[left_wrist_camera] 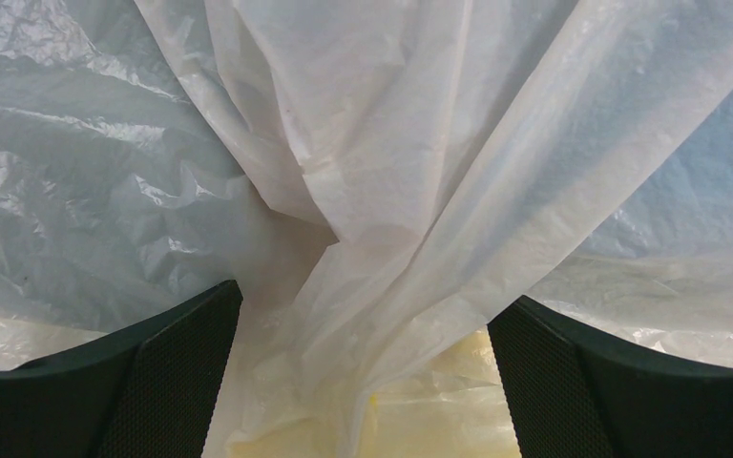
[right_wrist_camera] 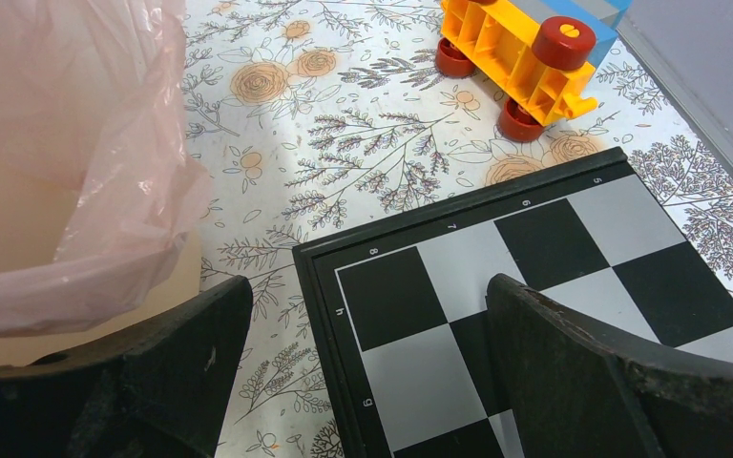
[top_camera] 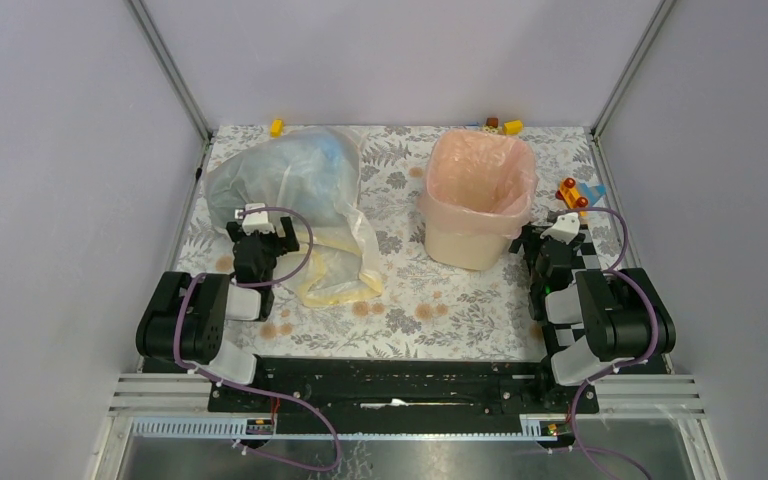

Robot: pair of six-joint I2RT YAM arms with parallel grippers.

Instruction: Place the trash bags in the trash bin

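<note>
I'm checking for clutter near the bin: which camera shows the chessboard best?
Right wrist: the chessboard fills the lower frame, squares and edge labels legible. Top external has it mostly hidden under the right arm; left wrist shows only plastic bags.

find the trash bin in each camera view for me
Top external: trash bin right of centre, pink-lined.
Left wrist: not in it; only trash bags.
Right wrist: left edge, under pink bag.
Shared landmark, top and right wrist: yellow toy car, right of the bin.
</note>
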